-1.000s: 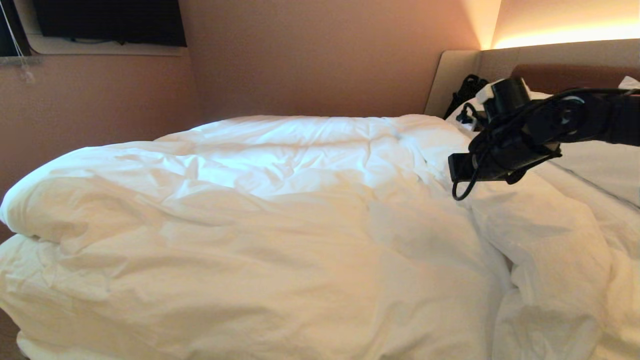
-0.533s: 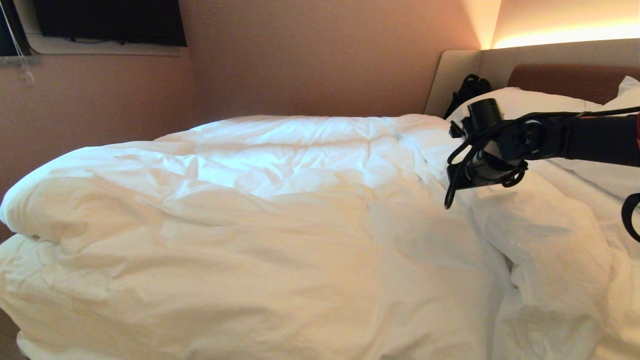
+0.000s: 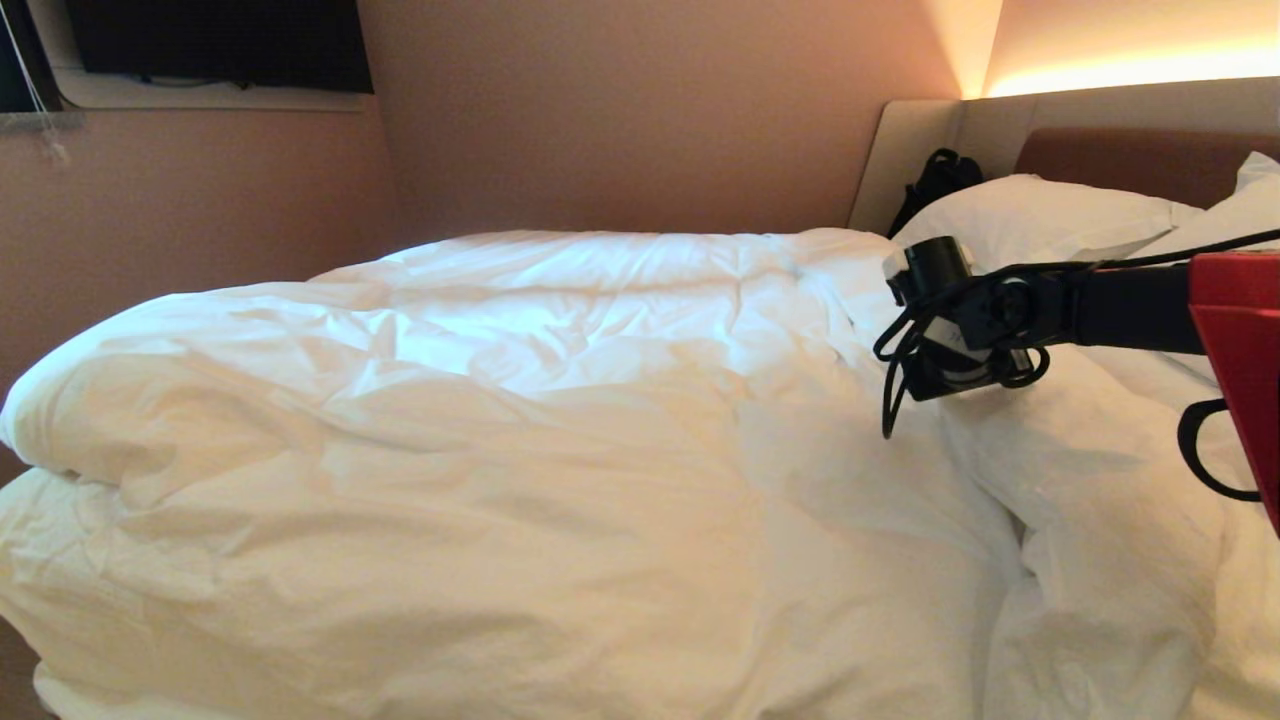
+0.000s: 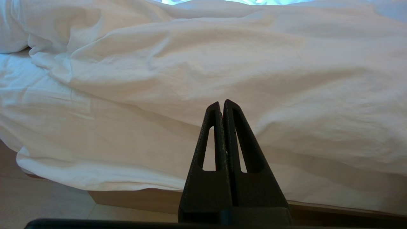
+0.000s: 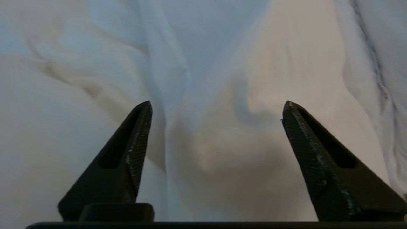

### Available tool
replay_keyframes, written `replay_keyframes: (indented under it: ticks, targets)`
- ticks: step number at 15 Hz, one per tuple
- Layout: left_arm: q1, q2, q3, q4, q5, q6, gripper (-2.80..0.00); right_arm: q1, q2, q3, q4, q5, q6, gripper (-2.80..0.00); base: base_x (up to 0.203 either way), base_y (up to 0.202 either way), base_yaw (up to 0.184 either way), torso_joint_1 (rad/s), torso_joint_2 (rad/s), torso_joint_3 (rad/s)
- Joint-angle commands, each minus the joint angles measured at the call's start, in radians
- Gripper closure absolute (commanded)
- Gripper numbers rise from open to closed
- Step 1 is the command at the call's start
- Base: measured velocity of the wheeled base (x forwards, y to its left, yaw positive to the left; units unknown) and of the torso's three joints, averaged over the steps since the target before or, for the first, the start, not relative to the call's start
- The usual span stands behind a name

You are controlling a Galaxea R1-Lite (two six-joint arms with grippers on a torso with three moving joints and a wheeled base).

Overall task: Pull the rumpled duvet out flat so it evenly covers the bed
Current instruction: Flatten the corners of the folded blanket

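Covering bed (image 4: pixel 133 198): rumpled duvet (image 3: pixel 520 420) | right gripper (image 5: pixel 216 109) jaws spread, empty | left gripper (image 4: pixel 221 105) jaws clenched

Duvet (image 3: pixel 520 420) on bed (image 4: pixel 133 198), pillows (image 3: pixel 1030 215) behind right.

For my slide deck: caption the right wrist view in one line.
Right gripper open, fingers spread above a rumpled fold of the white duvet, nothing held.
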Motion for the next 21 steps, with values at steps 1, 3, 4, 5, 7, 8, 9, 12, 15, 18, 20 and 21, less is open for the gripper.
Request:
replay_keyframes:
  ticks: [1, 3, 4, 5, 7, 8, 9, 12, 15, 18, 20, 21]
  targets:
    - [0.0, 0.0, 0.0, 0.0, 0.0, 0.0, 0.0, 0.0, 0.029, 0.0, -0.002, -0.102, -0.002, -2.8, 0.0, 0.0, 0.0, 0.0, 0.0, 0.0]
    - [0.0, 0.0, 0.0, 0.0, 0.0, 0.0, 0.0, 0.0, 0.043, 0.0, -0.011, -0.117, -0.005, -2.8, 0.0, 0.0, 0.0, 0.0, 0.0, 0.0]
    - [0.0, 0.0, 0.0, 0.0, 0.0, 0.0, 0.0, 0.0, 0.049, 0.0, -0.011, -0.117, -0.007, -2.8, 0.0, 0.0, 0.0, 0.0, 0.0, 0.0]
    - [0.0, 0.0, 0.0, 0.0, 0.0, 0.0, 0.0, 0.0, 0.057, 0.0, -0.009, -0.117, -0.007, -2.8, 0.0, 0.0, 0.0, 0.0, 0.0, 0.0]
    - [0.0, 0.0, 0.0, 0.0, 0.0, 0.0, 0.0, -0.001, 0.07, 0.0, -0.009, -0.121, -0.007, -2.8, 0.0, 0.0, 0.0, 0.0, 0.0, 0.0]
    - [0.0, 0.0, 0.0, 0.0, 0.0, 0.0, 0.0, -0.001, 0.074, 0.0, -0.01, -0.13, -0.006, -2.8, 0.0, 0.0, 0.0, 0.0, 0.0, 0.0]
    - [0.0, 0.0, 0.0, 0.0, 0.0, 0.0, 0.0, -0.005, 0.079, 0.0, -0.011, -0.146, -0.006, -2.8, 0.0, 0.0, 0.0, 0.0, 0.0, 0.0]
    - [0.0, 0.0, 0.0, 0.0, 0.0, 0.0, 0.0, -0.022, 0.084, -0.001, -0.012, -0.15, -0.005, -2.8, 0.0, 0.0, 0.0, 0.0, 0.0, 0.0]
    - [0.0, 0.0, 0.0, 0.0, 0.0, 0.0, 0.0, -0.036, 0.087, -0.001, -0.012, -0.151, -0.002, 0.0, 0.0, 0.0, 0.0, 0.0, 0.0, 0.0]
    - [0.0, 0.0, 0.0, 0.0, 0.0, 0.0, 0.0, -0.036, 0.078, -0.001, -0.047, -0.149, -0.003, 0.0, 0.0, 0.0, 0.0, 0.0, 0.0, 0.0]
    - [0.0, 0.0, 0.0, 0.0, 0.0, 0.0, 0.0, -0.028, 0.073, -0.001, -0.06, -0.148, -0.008, 0.0, 0.0, 0.0, 0.0, 0.0, 0.0, 0.0]
    - [0.0, 0.0, 0.0, 0.0, 0.0, 0.0, 0.0, -0.024, 0.072, -0.001, -0.063, -0.145, -0.007, 0.0, 0.0, 0.0, 0.0, 0.0, 0.0, 0.0]
